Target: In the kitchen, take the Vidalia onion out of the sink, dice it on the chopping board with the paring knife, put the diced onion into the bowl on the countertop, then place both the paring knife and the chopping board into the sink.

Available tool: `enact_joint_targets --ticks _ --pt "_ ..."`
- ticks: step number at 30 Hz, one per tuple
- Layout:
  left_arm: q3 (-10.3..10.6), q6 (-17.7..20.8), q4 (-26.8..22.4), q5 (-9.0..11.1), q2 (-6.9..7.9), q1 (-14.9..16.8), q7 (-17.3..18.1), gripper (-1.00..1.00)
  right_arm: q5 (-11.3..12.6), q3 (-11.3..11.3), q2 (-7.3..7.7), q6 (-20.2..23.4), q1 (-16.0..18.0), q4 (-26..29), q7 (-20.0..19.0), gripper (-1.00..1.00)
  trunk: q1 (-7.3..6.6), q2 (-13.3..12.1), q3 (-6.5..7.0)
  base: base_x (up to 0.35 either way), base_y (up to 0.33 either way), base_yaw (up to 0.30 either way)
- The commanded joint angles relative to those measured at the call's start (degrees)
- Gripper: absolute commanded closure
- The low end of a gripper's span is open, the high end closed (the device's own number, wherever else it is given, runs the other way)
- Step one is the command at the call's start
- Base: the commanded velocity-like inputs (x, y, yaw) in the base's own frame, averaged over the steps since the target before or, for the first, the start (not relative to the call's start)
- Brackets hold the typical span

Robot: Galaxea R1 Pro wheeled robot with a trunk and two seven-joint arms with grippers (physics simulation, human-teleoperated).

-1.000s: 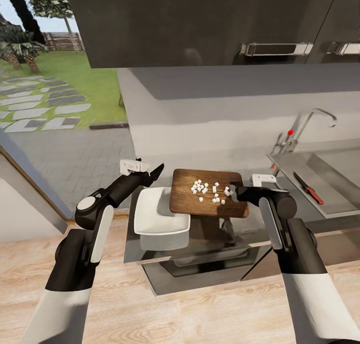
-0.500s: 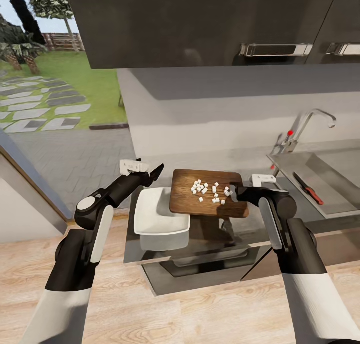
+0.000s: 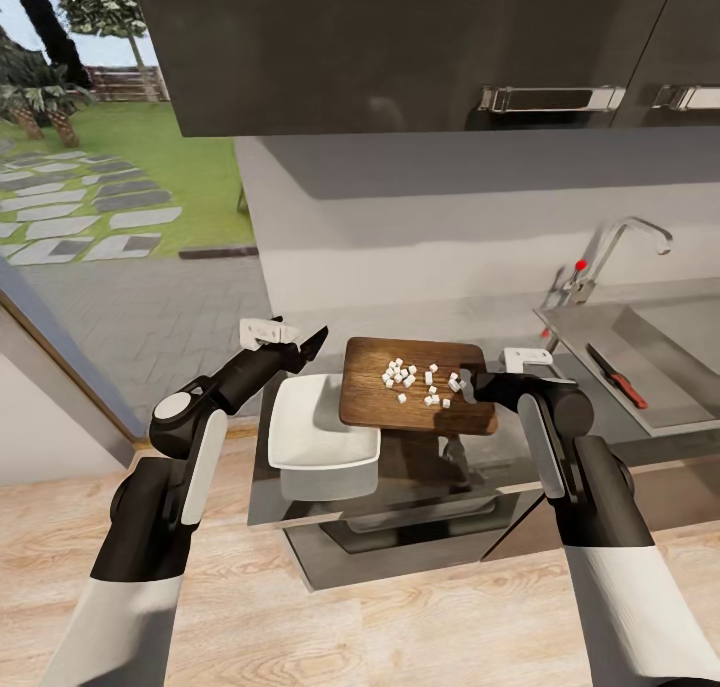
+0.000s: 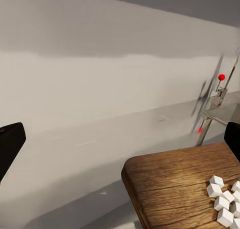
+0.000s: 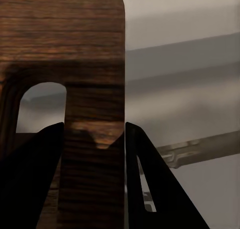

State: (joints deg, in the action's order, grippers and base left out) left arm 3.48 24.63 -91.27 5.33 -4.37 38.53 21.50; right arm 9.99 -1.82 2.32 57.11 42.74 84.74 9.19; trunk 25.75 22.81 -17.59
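One stiff chopping board (image 3: 418, 387), held raised over the worktop (image 3: 600, 462) by the right hand (image 3: 470, 384) clenched on its handle-slot end, is judged tip-prone, loose diced onion (image 3: 415, 379) lying atop, beside the bowl (image 3: 318, 423); the left hand (image 3: 300, 345) is spread, ungrasping.

Chopping board (image 3: 415, 387) dark brown, grained; onion dice (image 3: 415, 379) white; bowl (image 3: 318, 437) white; knife handle (image 3: 630, 385) red.

This is a home kitchen: a long grey countertop (image 3: 330, 512) runs under dark wall cabinets (image 3: 400, 47) with steel handles, and a stainless sink (image 3: 670, 347) with a curved chrome faucet (image 3: 625, 242) sits at its end. A large window (image 3: 110, 127) overlooks a lawn, stepping stones and trees.
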Motion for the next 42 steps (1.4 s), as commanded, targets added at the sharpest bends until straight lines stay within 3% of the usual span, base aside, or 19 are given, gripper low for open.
enact_joint_targets --ticks 1,11,42 --pt "-0.1 0.5 0.0 0.6 -0.03 0.1 0.0 -1.0 0.6 -0.1 0.06 0.2 0.1 0.1 0.6 1.0 0.03 0.1 -0.11 0.0 0.0 0.0" --pt "-0.1 0.6 0.0 0.6 -0.03 0.1 0.0 -1.0 0.6 -0.1 0.06 0.2 0.1 0.0 0.6 1.0 0.03 0.1 0.18 0.0 0.0 0.0" --pt "-0.1 0.5 0.0 0.6 -0.03 0.1 0.0 -1.0 0.6 -0.1 0.06 0.2 0.1 0.1 0.6 1.0 0.03 0.1 2.99 0.0 0.0 0.0"
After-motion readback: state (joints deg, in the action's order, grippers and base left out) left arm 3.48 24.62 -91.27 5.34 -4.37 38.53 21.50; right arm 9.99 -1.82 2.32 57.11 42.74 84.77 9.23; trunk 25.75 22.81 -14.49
